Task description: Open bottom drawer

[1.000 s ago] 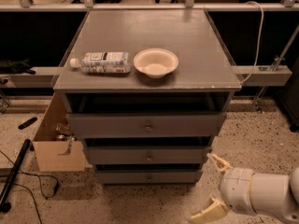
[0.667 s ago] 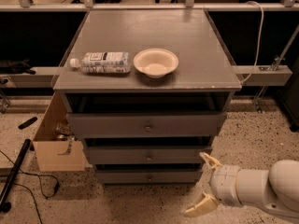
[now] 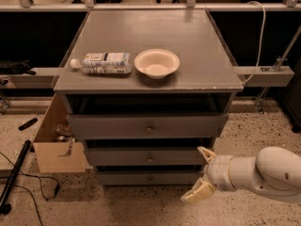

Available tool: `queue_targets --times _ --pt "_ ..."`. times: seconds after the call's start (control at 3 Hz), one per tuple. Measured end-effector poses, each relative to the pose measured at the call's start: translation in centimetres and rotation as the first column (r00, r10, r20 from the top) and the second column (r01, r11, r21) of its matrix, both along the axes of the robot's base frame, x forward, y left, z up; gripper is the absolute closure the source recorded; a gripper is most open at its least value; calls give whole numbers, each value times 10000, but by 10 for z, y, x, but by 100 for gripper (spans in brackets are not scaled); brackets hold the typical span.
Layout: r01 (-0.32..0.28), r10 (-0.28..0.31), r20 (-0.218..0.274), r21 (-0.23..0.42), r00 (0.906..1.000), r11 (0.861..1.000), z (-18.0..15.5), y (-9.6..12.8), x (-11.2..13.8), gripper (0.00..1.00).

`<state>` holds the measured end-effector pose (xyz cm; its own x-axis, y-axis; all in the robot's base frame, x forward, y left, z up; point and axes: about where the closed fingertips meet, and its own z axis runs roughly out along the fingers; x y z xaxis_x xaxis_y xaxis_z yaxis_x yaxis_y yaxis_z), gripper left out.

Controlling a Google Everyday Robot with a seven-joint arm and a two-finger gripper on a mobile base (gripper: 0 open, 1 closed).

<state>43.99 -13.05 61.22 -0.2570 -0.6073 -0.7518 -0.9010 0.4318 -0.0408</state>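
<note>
The bottom drawer (image 3: 141, 177) is the lowest, narrowest grey front of the cabinet, with a small round knob (image 3: 150, 176) at its centre; it sits about flush under the middle drawer (image 3: 141, 156). My gripper (image 3: 199, 172) is at the lower right on a white arm (image 3: 263, 173), in front of the bottom drawer's right end. Its two cream fingers (image 3: 197, 192) are spread apart, open and empty, to the right of the knob.
The top drawer (image 3: 146, 125) stands slightly pulled out. On the cabinet top (image 3: 197, 46) lie a plastic bottle (image 3: 101, 62) and a white bowl (image 3: 156, 63). A cardboard box (image 3: 54, 140) stands at the cabinet's left. A black pole (image 3: 14, 173) and cable lie on the floor.
My gripper and arm have moved left and down, from the lower right corner toward the bottom drawer's right end. The drawers have not moved.
</note>
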Motion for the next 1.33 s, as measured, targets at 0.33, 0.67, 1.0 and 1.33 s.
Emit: queue_targets --times 0.33,0.67,1.0,1.33 --pt "279 -268 325 -348 9991 9990 -14 -4 9 0" --pt "256 -210 682 -674 9975 9974 -63 -41 36 0" --pt "0 41 623 -669 9981 9978 -97 -68 55 0" --pt "172 -163 205 -432 9997 9989 -136 -93 77 0"
